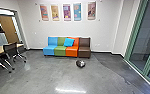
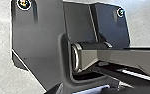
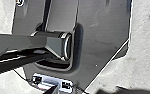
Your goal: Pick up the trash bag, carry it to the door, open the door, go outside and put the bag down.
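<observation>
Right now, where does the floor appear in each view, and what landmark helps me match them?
Head view: from the foreground back to the coloured seats, with what looks like the trash bag on the floor.
Left wrist view: pale, past the edges of the robot's dark plate.
Right wrist view: pale, on both sides of that plate.
Shared landmark: the plate, for the wrist views; the floor links all three.

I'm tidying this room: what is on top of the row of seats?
A bright blue cushion rests on the row of seats, against the green backrest and orange backrest. Their parts behind it are covered and cannot be seen.
</observation>
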